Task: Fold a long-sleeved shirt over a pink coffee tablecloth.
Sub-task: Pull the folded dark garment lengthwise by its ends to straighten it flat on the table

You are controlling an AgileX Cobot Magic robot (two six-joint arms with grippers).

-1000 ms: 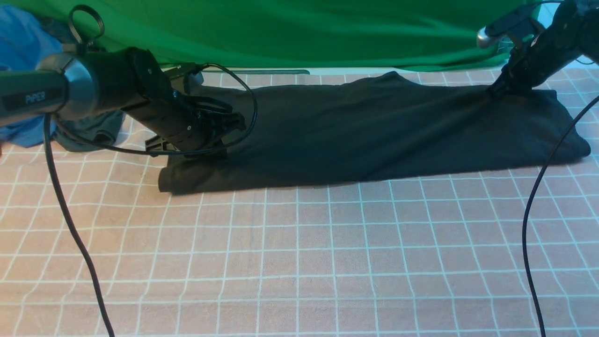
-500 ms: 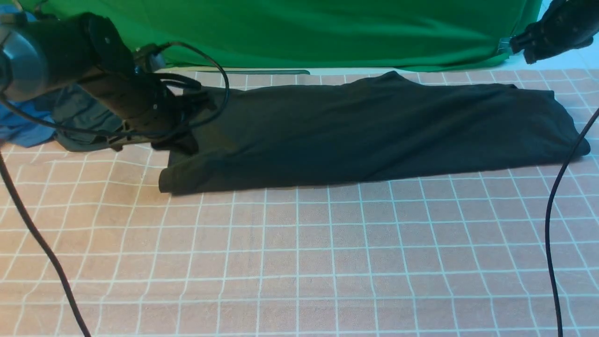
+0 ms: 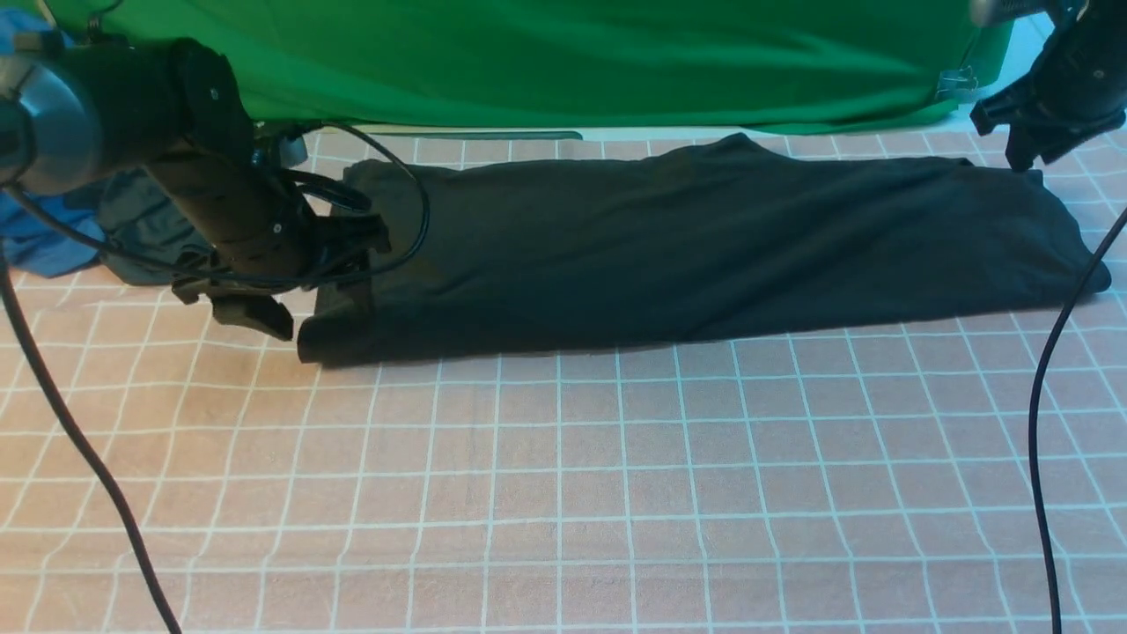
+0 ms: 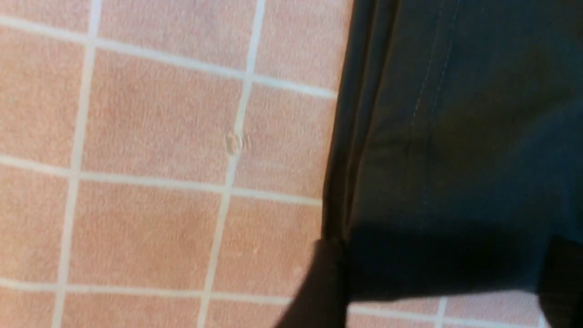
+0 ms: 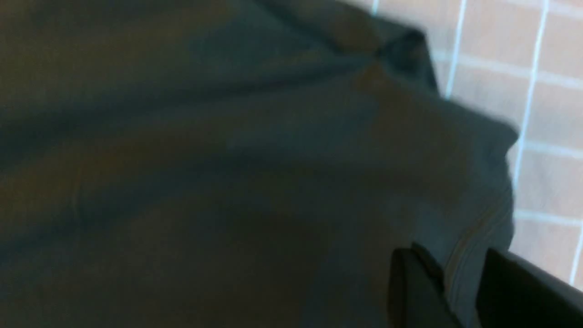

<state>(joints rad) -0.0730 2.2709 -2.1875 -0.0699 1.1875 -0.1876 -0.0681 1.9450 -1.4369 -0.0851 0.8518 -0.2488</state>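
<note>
Release on my left side is the news: the left gripper (image 3: 304, 310), clamped down further in on the cloth a second ago, has backed out to the left end of the long-sleeved shirt (image 3: 704, 246) and spread its jaws wide, one finger above the fabric, the other above the pink coffee tablecloth (image 3: 563, 475). The right gripper (image 3: 1021, 154) lifted off to the upper right of the frame and now hangs above the shirt's far right corner, jaws partly apart and holding nothing that I can see. The shirt itself hasn't shifted; it lies as a long folded band across the upper half of the frame. I read this as the lengthwise fold finished and both arms lining up on the ends for the next fold.
</note>
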